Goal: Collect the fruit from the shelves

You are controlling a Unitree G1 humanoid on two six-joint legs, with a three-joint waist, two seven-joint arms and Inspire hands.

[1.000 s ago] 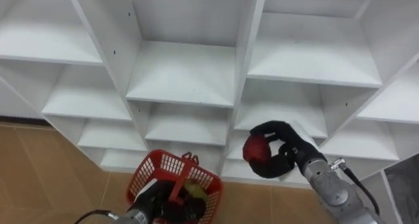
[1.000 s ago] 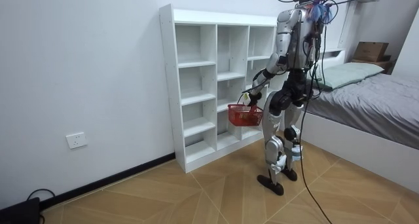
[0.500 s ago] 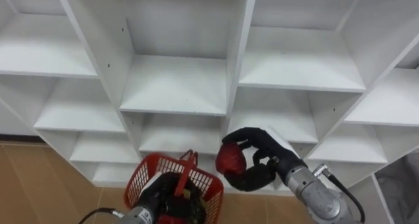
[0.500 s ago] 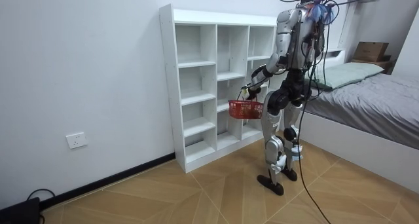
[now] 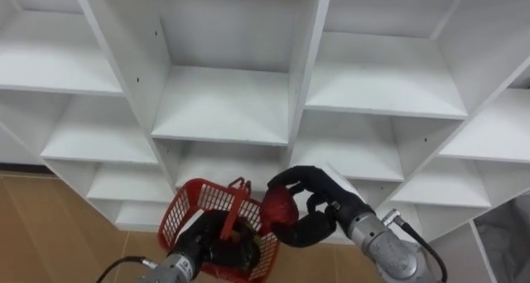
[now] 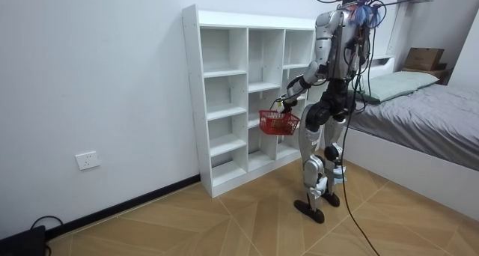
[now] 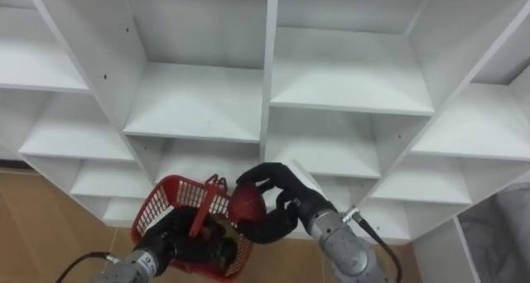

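White closet [image 5: 222,109] shelves rise in front of the robot, which stands upright close to them on a wooden floor [image 5: 50,225], with a bed [image 6: 426,114] off to the room view's right; the compartments in the eye views hold nothing that I can make out.

The right hand [image 5: 321,188] has its fingers and thumb curled round a red fruit [image 5: 277,207], wrapped from above and below so the round thing cannot roll free; it hangs just beside the near rim of a red basket [image 5: 184,217], at about rim height and not yet inside.

The left hand [image 5: 214,240] is closed on the basket's handle [image 5: 238,202] and holds it raised in front of the lower shelves, tilted a little toward the other hand, probably so the fruit has only a short way to travel; something yellowish lies in the basket, too hidden to name.

By my reading the step in hand is the drop: the fruit must come over the rim and past the upright handle before the fingers loosen; letting go too soon would likely send it off the rim to the floor.
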